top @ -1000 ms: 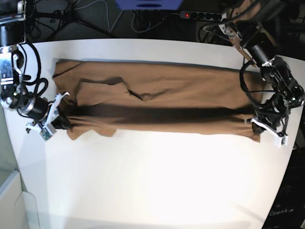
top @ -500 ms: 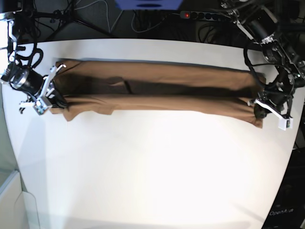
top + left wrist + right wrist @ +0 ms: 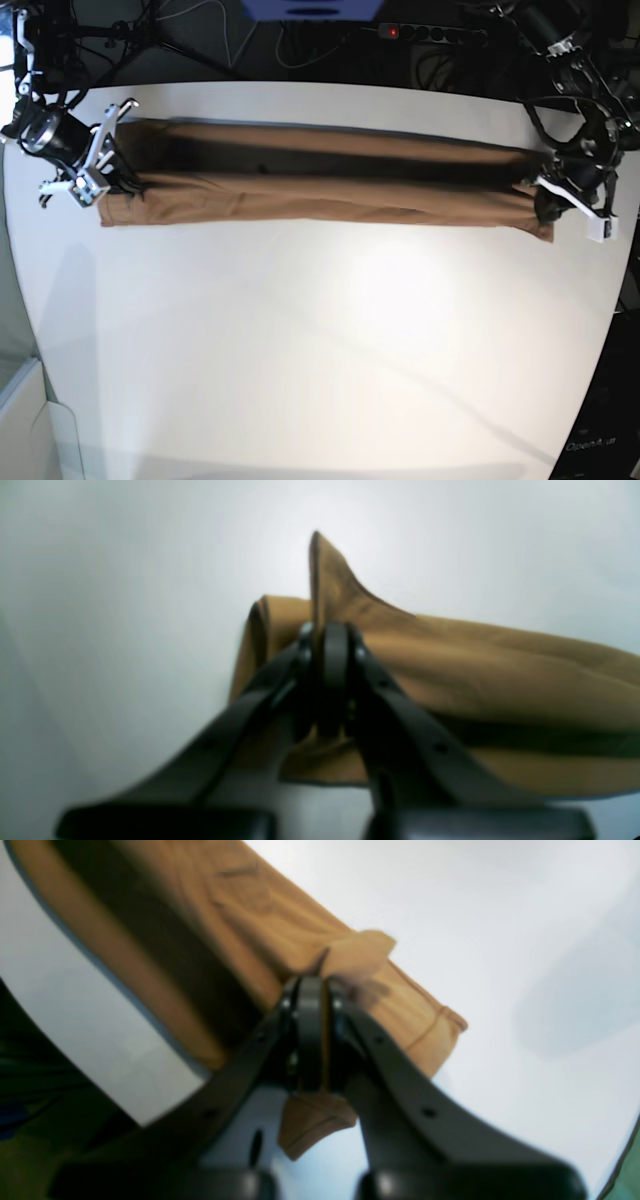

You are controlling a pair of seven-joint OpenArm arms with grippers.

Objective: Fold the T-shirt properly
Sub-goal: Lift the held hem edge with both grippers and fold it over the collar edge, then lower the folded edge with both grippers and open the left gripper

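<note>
Base view: the tan T-shirt stretches as a long, narrow folded band across the far half of the white table, running nearly from the table's left edge to its right edge. The right gripper pinches the band's end near the far-left corner, its jaws together on the cloth. The left gripper grips the opposite end by the right edge, jaws likewise closed on fabric. A dark shadowed crease runs along the band between an upper layer and the front roll. A power strip with a red light lies beyond the table's far edge.

Left wrist view: the left gripper is clamped on a bunched corner of the T-shirt, with one point of cloth sticking up above the black fingers. The folded layers trail away to the right over the white table. The picture is soft.

Right wrist view: the right gripper is shut on the T-shirt, a small flap of fabric poking out above the jaws and another piece hanging below them. A hemmed edge lies just beside the fingers, on the table.
</note>
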